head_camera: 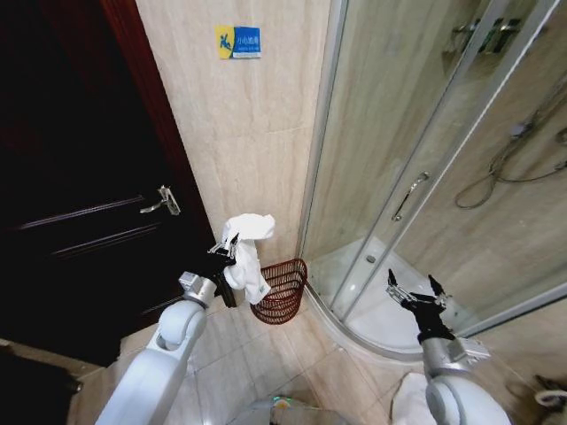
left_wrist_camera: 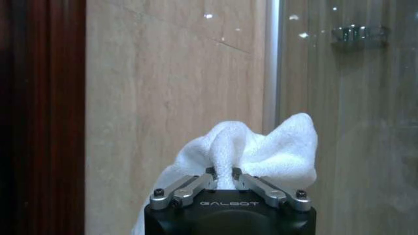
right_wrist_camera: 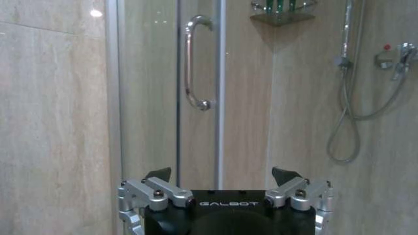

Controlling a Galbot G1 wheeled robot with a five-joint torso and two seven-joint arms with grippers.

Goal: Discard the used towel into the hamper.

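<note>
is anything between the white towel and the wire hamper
Nothing visible. The left gripper holds the white cloth towel just left of the round red-brown wire hamper, whose open top is uncovered. The right gripper hangs open by the shower.

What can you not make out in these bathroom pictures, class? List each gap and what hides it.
- Hamper inside: head view, wire wall and the hanging towel screen it.
- Left tool fingertips: left wrist view, buried in towel folds.
- Blue wall sign: head view, lettering too small.
</note>
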